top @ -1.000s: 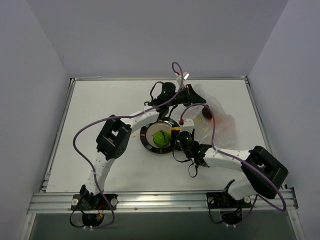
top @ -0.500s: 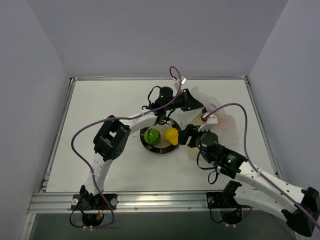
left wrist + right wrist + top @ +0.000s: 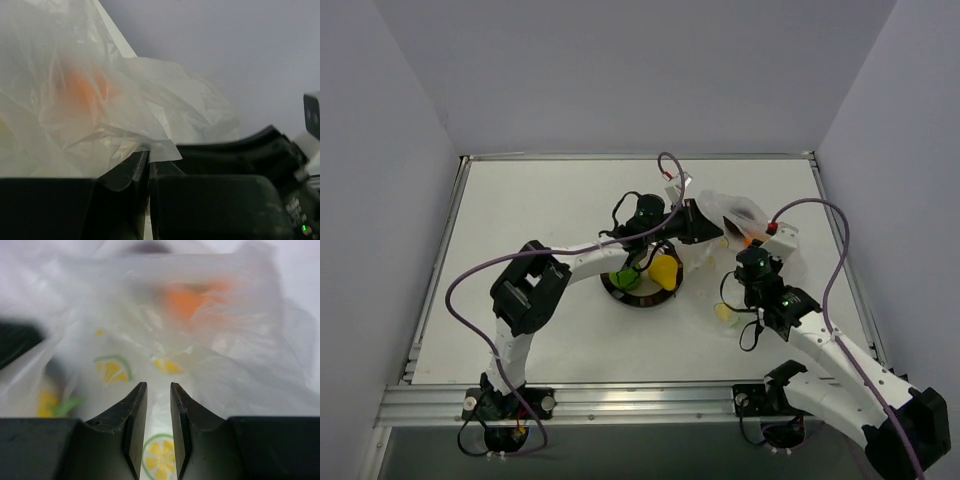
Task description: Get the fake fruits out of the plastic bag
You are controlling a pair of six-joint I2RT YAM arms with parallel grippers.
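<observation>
- On the table [image 3: 540, 220], the plate [image 3: 610, 283] carries the green fruit [image 3: 624, 280] and the yellow fruit [image 3: 665, 270] side by side. Both are out of the bag, so two of the four look done.
- The left gripper [image 3: 149, 160] is closed on a fold of the bag [image 3: 165, 100] at its edge. I judge this keeps the film raised and steady so the other arm can work on it.
- The bag sits crumpled just right of the plate, between the two grippers.
- The orange fruit [image 3: 85, 87] lies inside the bag, blurred through the film. It and a dark one beside it are left to take out.
- The right gripper [image 3: 157, 386] points at the bag below the orange fruit. Its jaws are narrow, with film showing in the gap; I cannot tell whether they pinch it.
</observation>
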